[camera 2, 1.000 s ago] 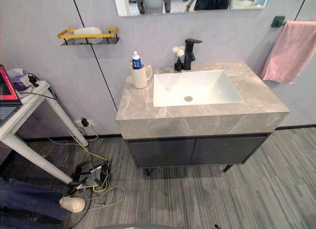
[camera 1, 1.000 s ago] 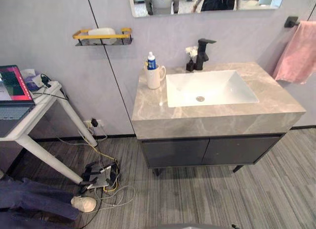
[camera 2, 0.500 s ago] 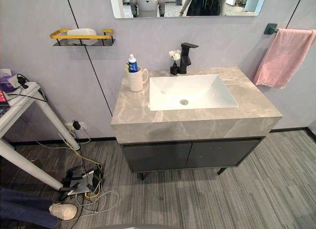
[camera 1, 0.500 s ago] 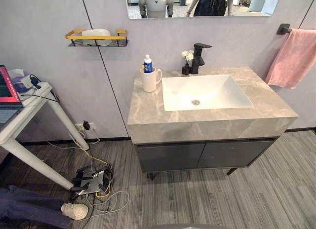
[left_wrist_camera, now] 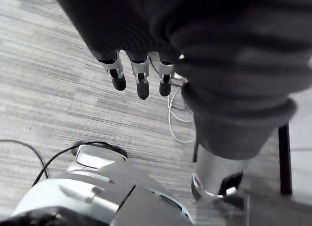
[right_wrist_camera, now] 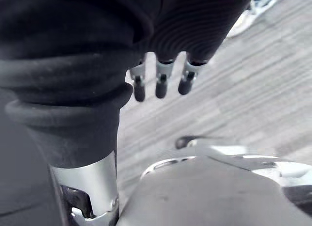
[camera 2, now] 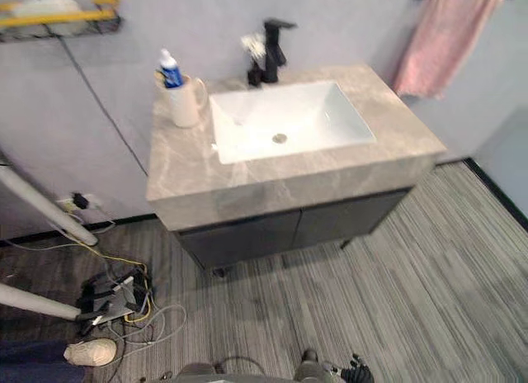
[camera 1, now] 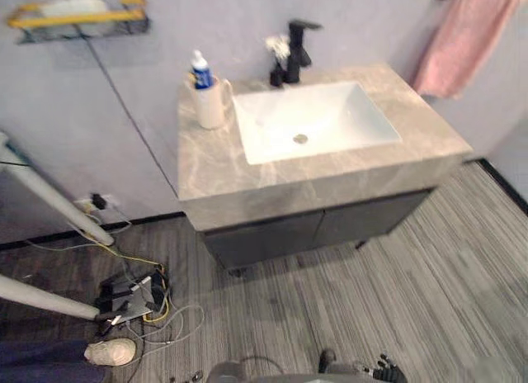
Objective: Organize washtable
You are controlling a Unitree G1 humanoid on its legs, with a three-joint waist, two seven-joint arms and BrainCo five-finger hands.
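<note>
The washtable [camera 1: 223, 164] has a grey marble top with a white basin [camera 1: 330, 119] set in it. At the top's back left corner stands a white mug [camera 1: 209, 102] holding a blue-and-white tube [camera 1: 200, 69]. A black tap [camera 1: 297, 49] rises behind the basin, and a small dark vase of white flowers [camera 1: 276, 57] stands beside it. My left hand [left_wrist_camera: 140, 80] hangs over the striped floor with straight fingers and holds nothing. My right hand [right_wrist_camera: 161, 80] hangs the same way, also empty.
A pink towel [camera 1: 462, 36] hangs on the wall right of the washtable. A yellow wall shelf [camera 1: 78, 18] with something white on it is at the upper left. White table legs [camera 1: 49, 201], a power strip with cables [camera 1: 132, 296] and a person's shoe [camera 1: 111, 351] lie at the left.
The whole picture has shifted: the camera now looks further down and to the right, showing more floor. Mug, tube, vase and towel keep their places.
</note>
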